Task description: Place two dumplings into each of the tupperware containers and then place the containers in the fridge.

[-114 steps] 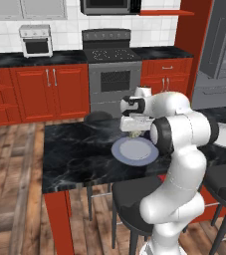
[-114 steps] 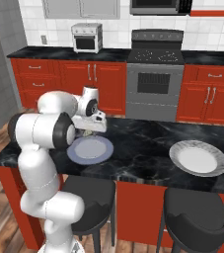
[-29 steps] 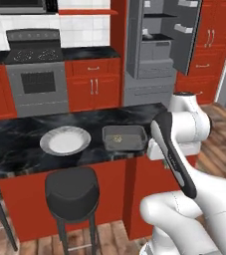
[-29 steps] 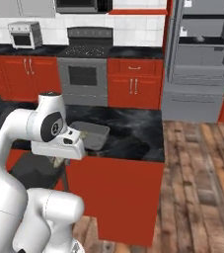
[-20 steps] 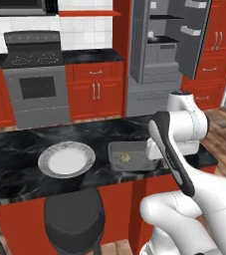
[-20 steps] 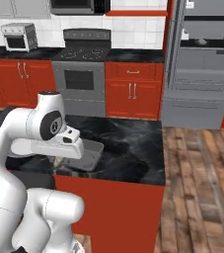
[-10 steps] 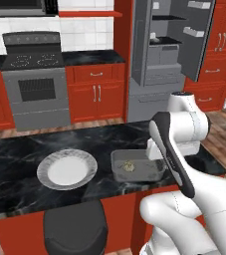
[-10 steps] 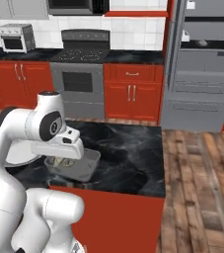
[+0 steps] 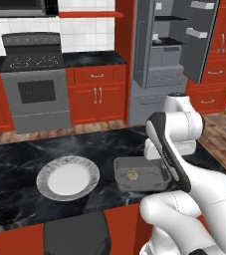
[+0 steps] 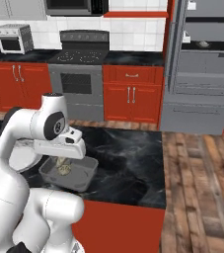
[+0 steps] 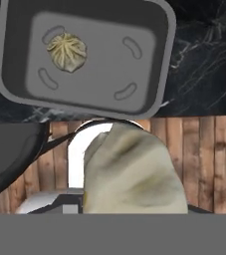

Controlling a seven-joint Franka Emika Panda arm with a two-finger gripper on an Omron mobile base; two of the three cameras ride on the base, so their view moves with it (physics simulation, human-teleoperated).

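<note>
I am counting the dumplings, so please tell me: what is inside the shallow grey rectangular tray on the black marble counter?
One pale crimped dumpling lies inside the shallow grey rectangular tray; nothing in it is covered.

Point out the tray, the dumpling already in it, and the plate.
tray (image 9: 159,175): left base view, bare floor near its right end.
dumpling (image 11: 67,52): hand view, its crimped top.
plate (image 9: 67,178): left base view, its centre.

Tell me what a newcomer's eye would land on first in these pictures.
First, the big pale dumpling looming close in the hand view, held in the gripper short of the grey tupperware container, where one small dumpling already lies. Next, the round plate beside that container on the black marble counter, and the open fridge behind.
</note>
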